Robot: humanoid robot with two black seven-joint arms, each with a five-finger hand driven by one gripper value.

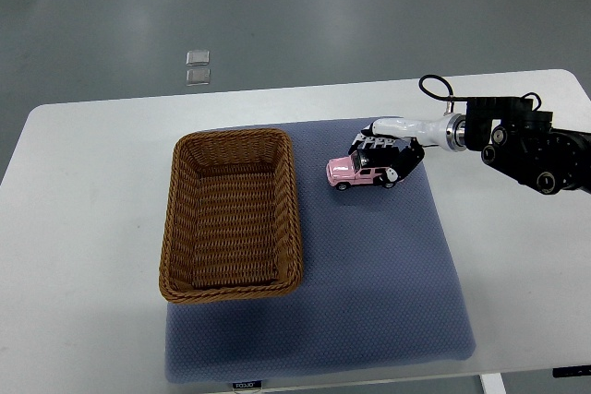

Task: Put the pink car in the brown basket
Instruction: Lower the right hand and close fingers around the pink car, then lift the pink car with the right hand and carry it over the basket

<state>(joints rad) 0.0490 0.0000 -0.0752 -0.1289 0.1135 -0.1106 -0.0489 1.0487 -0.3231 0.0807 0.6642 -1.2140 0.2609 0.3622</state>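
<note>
The pink car [358, 173] stands on its wheels on the blue mat [388, 265], just right of the brown basket [231, 219] and apart from it; the right hand [388, 154], reaching in from the right edge, sits over the car's rear half, its dark fingers [369, 145] curled down around the roof and touching it; the basket lies on the mat's left part; the mat covers the white worktop [83, 228].
</note>
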